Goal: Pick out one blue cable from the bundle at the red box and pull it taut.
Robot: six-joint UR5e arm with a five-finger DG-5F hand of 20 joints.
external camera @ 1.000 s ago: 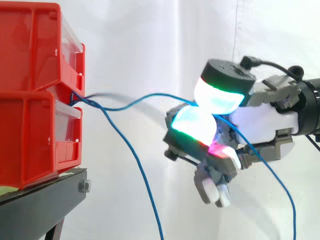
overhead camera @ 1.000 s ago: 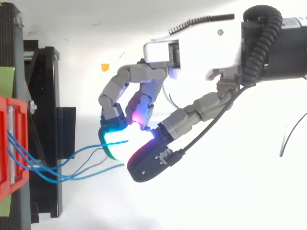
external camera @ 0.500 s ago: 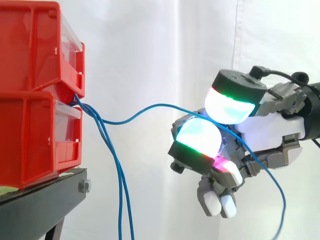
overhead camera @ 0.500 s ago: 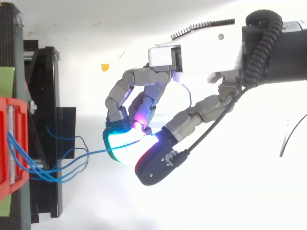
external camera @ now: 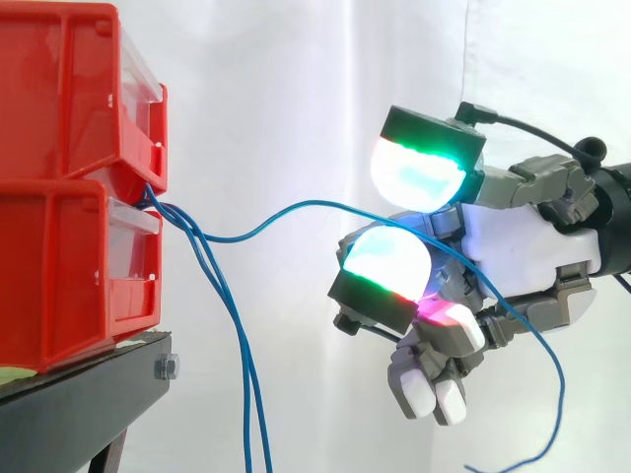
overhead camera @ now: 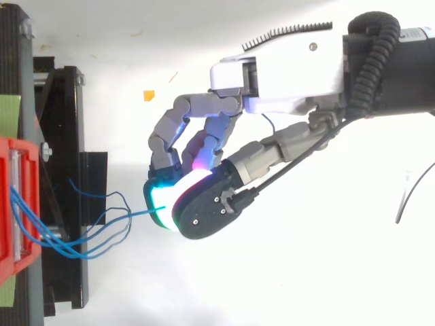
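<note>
Side view: you look level across the work from beside it, at about bin height and close in. The red bins [external camera: 79,187] on the black stand [external camera: 79,394] are at your left edge, the white curtain [external camera: 276,99] is behind, and the arm [external camera: 616,222] enters from the right.
Top view: you look down from above, equally close. The red bins again lie at your left edge and the arm enters from the right.
Shared: both views cover the front of the red bins, the blue cables [external camera: 237,239] and the robot hand [external camera: 523,246].
</note>
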